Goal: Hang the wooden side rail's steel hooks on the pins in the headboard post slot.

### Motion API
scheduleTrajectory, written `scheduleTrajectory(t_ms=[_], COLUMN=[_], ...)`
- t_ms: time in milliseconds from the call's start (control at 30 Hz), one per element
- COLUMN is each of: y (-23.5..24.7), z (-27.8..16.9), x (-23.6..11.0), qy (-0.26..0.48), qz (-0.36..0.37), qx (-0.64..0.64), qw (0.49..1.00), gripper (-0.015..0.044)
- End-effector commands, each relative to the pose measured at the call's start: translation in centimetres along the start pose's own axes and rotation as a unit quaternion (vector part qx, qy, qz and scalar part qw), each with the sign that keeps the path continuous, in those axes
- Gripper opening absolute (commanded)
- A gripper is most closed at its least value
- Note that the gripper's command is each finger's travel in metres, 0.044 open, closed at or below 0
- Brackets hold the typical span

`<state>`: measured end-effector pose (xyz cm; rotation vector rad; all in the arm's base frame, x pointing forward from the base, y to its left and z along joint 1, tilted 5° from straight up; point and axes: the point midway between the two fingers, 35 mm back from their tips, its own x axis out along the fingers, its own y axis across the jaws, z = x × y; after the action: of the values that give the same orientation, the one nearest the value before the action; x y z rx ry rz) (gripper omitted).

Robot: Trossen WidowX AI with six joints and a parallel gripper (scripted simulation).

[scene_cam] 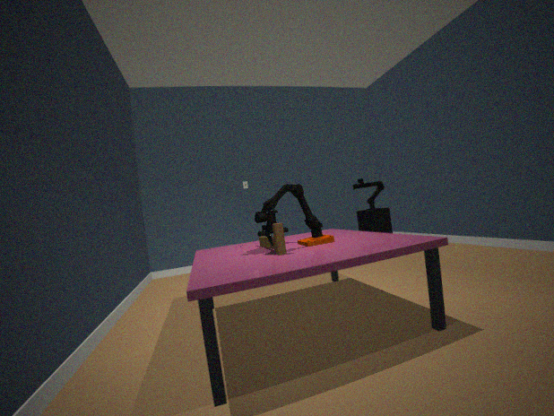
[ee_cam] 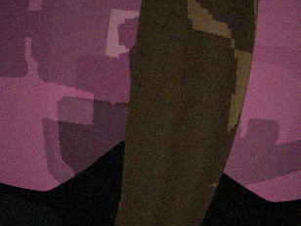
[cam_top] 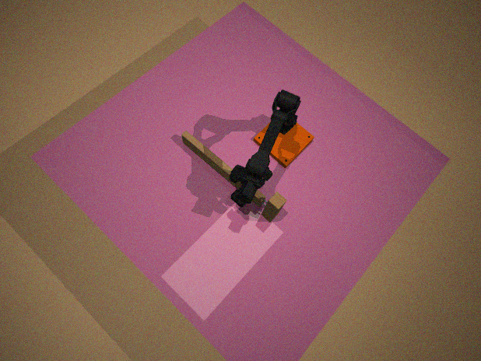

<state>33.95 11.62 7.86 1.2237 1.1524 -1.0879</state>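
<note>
Near the centre of the top view, the gripper is clamped on the wooden side rail close to its hooked end, so that end can be steered at the headboard post just lower right. The rail's far end points upper left across the pink table; the hooks are too small to judge.

- Wooden side rail: a long pale plank lying diagonally, far end on the tabletop, near end at the post.
- Headboard post: a short upright wooden block; the hooks seem just beside its slot, unclear.
</note>
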Motion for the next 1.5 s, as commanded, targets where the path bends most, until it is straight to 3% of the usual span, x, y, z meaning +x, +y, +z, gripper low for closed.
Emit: scheduleTrajectory(t_ms=[0, 1467], y=[0.05, 0.1], z=[-0.11, -0.54], x=[-0.02, -0.1], qy=[0.001, 0.001], qz=[0.002, 0.002], qx=[0.001, 0.001], qw=[1.0, 1.0], gripper=[0.0, 0.0])
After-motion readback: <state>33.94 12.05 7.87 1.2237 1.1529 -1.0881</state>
